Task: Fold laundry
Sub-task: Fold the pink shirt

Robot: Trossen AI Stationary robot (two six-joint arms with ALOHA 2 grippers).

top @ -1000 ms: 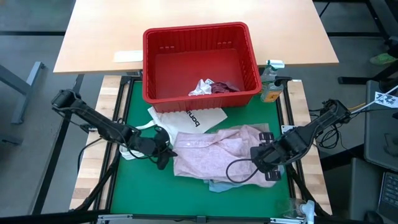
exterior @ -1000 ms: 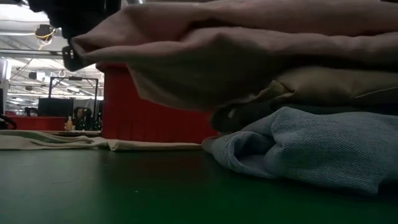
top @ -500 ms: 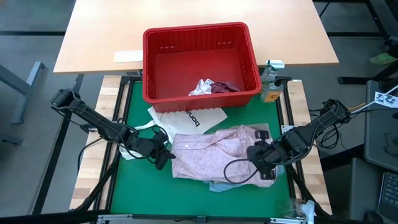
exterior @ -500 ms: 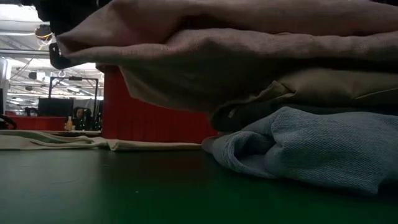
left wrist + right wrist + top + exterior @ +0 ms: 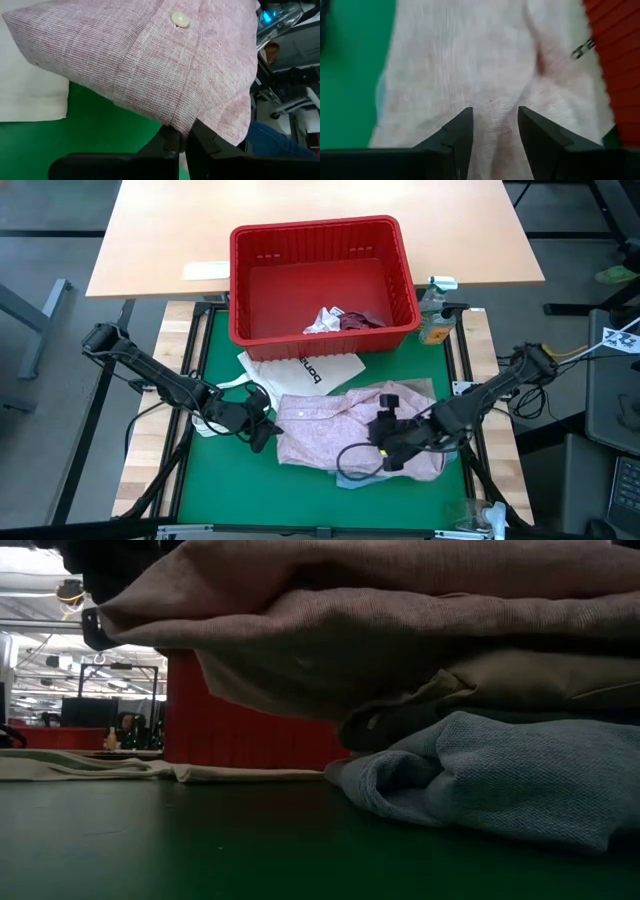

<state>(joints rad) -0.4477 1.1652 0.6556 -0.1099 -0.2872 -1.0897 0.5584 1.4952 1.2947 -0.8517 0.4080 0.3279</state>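
Note:
A mottled pink shirt (image 5: 340, 425) lies on top of a pile on the green mat. In the low view it tops a beige garment (image 5: 530, 680) and a light blue one (image 5: 500, 780). My left gripper (image 5: 268, 430) is shut on the shirt's left end. My right gripper (image 5: 388, 448) hangs open over the right half of the shirt (image 5: 485, 65), tipped downward, its fingers (image 5: 462, 132) spread just above the cloth. A small white piece and a maroon one (image 5: 340, 319) lie in the red basket. My left gripper pinches the pink shirt's left edge (image 5: 184, 122) between its two fingers, coming from the table's left and slanting down. That end (image 5: 150, 605) is held up clear of the mat, while the rest lies on the pile. Whether my right gripper touches the shirt, I cannot tell.
The red slotted basket (image 5: 260, 280) stands at the far edge of the mat. A white tote bag (image 5: 300, 368) lies flat between it and the pile. A spray bottle (image 5: 433, 315) stands at the far right. Bare green mat (image 5: 230, 480) lies near the front left.
My right gripper has gone from the shirt's right edge toward the table's left, out over the shirt. It has sunk a little and tipped more steeply down, staying open. My left gripper has kept its hold in place.

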